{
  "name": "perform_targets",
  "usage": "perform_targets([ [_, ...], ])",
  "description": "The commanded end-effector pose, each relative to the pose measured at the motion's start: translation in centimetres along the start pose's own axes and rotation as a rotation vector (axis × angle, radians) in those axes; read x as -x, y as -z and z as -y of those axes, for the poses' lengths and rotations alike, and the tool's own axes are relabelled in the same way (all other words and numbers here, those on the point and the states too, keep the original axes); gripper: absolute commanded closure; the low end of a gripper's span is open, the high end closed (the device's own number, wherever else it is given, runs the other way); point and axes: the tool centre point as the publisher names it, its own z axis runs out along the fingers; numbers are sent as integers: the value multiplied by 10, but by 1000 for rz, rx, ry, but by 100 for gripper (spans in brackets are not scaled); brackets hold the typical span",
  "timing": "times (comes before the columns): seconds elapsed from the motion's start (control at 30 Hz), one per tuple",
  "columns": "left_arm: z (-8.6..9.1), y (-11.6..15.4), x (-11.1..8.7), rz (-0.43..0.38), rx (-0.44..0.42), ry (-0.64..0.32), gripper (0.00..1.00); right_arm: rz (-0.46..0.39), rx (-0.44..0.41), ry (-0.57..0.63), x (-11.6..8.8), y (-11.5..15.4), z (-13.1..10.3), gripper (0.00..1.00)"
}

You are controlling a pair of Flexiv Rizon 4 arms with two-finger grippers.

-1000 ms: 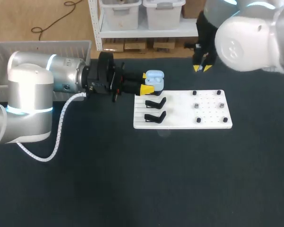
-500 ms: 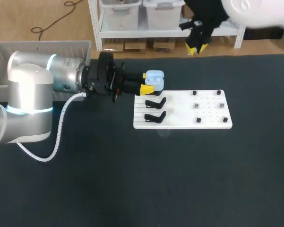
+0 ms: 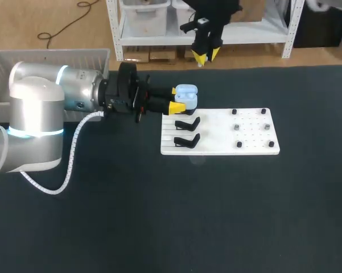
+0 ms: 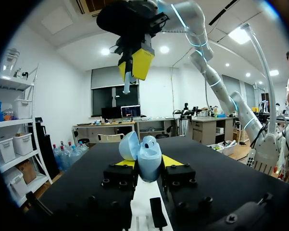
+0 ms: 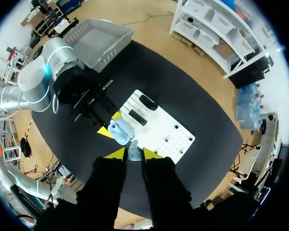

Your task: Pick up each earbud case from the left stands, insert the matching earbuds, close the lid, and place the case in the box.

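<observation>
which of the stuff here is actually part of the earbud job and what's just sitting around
In the job: earbud case, held by left gripper; earbud, held by right gripper; white board; box.
Sitting idle: two empty black stands; small black pegs.

Glossy pale-blue plastic earbud case (image 3: pixel 186 92); matt white board (image 3: pixel 216 145); matt dark table (image 3: pixel 159 216) covering.

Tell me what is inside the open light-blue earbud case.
The light-blue earbud case has its lid up and shows a pale interior. What its wells hold is too small to tell. The left gripper covers its lower sides.
</observation>
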Motion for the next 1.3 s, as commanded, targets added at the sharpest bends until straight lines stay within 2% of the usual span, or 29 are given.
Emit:
perform_targets([
  [0.03,1,0,0,0,3,-1,100,-103,4,0,8,1,1,100],
  [0.4,1,0,0,0,3,-1,100,-103,4,0,8,1,1,100],
  [0.67,1,0,0,0,3,-1,100,-43,-49,10,-3,-4,-25,100],
  [0.83,1,0,0,0,3,-1,100,-10,-54,24,-10,-3,-39,100],
  [1.0,1,0,0,0,3,-1,100,-3,-53,44,-10,-10,-44,100],
  [1.3,1,0,0,0,3,-1,100,65,-26,74,-10,-18,-49,100],
])
